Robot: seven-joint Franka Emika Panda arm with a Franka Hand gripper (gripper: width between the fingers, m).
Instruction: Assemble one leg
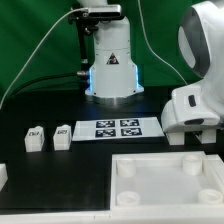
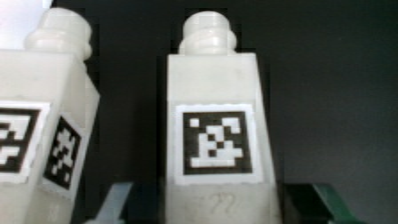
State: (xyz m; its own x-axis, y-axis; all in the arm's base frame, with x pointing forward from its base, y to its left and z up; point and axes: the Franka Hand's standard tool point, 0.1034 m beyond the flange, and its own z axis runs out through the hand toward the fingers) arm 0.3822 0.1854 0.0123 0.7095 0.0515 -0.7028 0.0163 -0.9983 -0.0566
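Note:
In the wrist view a white leg (image 2: 219,120) with a square marker on its face and a rounded peg end lies between my fingers. My gripper (image 2: 224,203) is closed on the leg. Its green-tipped fingers (image 2: 121,200) stand either side of the leg's near end with a dark pad against it on each side. A second leg (image 2: 45,115) lies close beside it, outside the jaws. In the exterior view the arm's white housing (image 1: 193,108) sits low at the right and hides the gripper and most of these two legs. Two more legs (image 1: 36,137) (image 1: 63,135) lie at the exterior view's left.
The large white panel (image 1: 170,185) with round corner sockets lies at the front right of the exterior view. The marker board (image 1: 116,128) lies in the middle, before the robot base (image 1: 110,65). A white piece (image 1: 3,178) shows at the left edge.

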